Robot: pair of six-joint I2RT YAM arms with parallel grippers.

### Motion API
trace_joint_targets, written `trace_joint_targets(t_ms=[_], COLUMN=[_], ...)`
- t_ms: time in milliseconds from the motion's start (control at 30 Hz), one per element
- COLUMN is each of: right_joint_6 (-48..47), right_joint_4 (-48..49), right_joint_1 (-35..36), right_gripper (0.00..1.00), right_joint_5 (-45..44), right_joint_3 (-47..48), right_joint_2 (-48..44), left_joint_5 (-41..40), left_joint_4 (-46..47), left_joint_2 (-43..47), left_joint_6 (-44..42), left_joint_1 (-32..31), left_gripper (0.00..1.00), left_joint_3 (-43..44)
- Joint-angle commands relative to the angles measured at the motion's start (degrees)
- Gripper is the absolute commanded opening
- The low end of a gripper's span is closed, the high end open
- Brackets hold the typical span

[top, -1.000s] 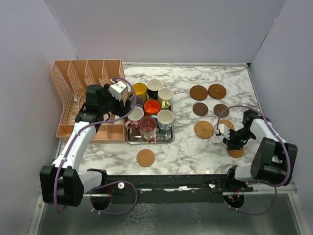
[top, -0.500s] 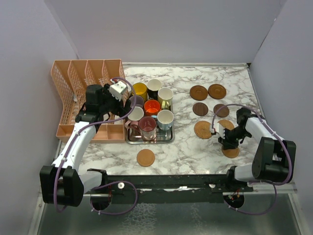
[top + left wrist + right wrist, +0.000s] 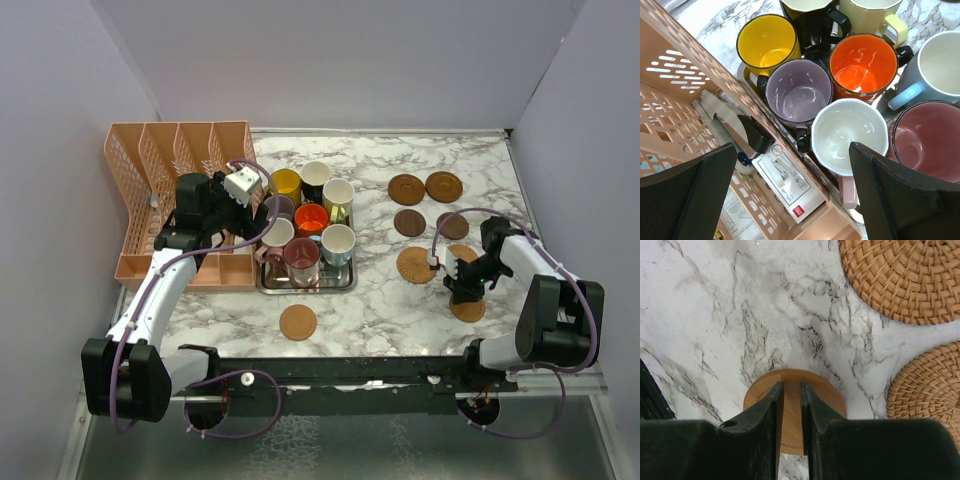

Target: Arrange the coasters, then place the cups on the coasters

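8 coasters (image 3: 406, 189) lie on the marble table (image 3: 370, 300): 6 clustered right, 1 front centre, and 1 wood coaster (image 3: 825, 395) under the right gripper (image 3: 789, 390). its narrow jaws rest on it; grip unclear. 8 cups (image 3: 311, 218) crowd the steel tray (image 3: 305, 286) beside a peach rack (image 3: 150, 160), under the wide-open left gripper (image 3: 792, 165).

Eight cups (image 3: 311, 218), eight coasters (image 3: 298, 322), one tray (image 3: 305, 288), one rack (image 3: 135, 165).
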State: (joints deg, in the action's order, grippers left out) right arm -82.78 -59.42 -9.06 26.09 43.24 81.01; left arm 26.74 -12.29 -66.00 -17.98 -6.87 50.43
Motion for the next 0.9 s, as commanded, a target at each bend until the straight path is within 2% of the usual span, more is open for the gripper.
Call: trace_joint_targets(t_ms=[0, 233, 300, 433, 533, 667, 733, 800, 867], right_joint_6=[0.7, 4.4, 7.5, 15.4, 22.8, 33.9, 39.0, 44.0, 47.1], right_joint_4=[-2.8, -7.2, -6.1, -1.5, 4.1, 11.8, 16.5, 21.1, 23.6], right_joint_1=[0.4, 1.6, 3.9, 9.8, 12.8, 13.1, 13.1, 13.1, 13.1], right_gripper=[0.22, 0.38, 0.44, 0.50, 0.51, 0.53, 0.56, 0.57, 0.58], right_joint_5=[3.6, 10.4, 12.4, 18.6, 23.1, 27.2, 27.7, 27.2, 26.2], right_joint_3=[4.2, 11.9, 12.7, 13.6, 14.4, 15.0, 14.3, 13.3, 12.4], right_joint_2=[-0.9, -3.0, -4.3, -7.6, -8.7, -8.5, -9.0, -9.6, -9.7], left_joint_5=[-0.2, -1.9, -1.2, 0.2, 5.6, 13.1, 13.2, 11.0, 10.5], left_joint_4=[-1.4, -4.1, -5.0, -7.4, -14.1, -25.3, -30.4, -33.7, -36.4], left_joint_2=[1.3, 1.4, 1.4, 1.6, 1.3, 2.1, 3.5, 5.1, 5.8], left_joint_6=[-2.5, -0.9, -0.2, -0.2, -5.5, -15.0, -20.2, -23.4, -26.6], left_joint_1=[-0.2, -0.3, -0.3, -0.3, -0.4, -3.0, -6.9, -13.5, -16.4], left_gripper=[0.99, 0.99, 0.99, 0.99, 0.97, 0.93, 0.91, 0.89, 0.87], left_joint_3=[0.3, 1.9, 2.8, 5.1, 7.5, 9.8, 10.3, 9.3, 8.1])
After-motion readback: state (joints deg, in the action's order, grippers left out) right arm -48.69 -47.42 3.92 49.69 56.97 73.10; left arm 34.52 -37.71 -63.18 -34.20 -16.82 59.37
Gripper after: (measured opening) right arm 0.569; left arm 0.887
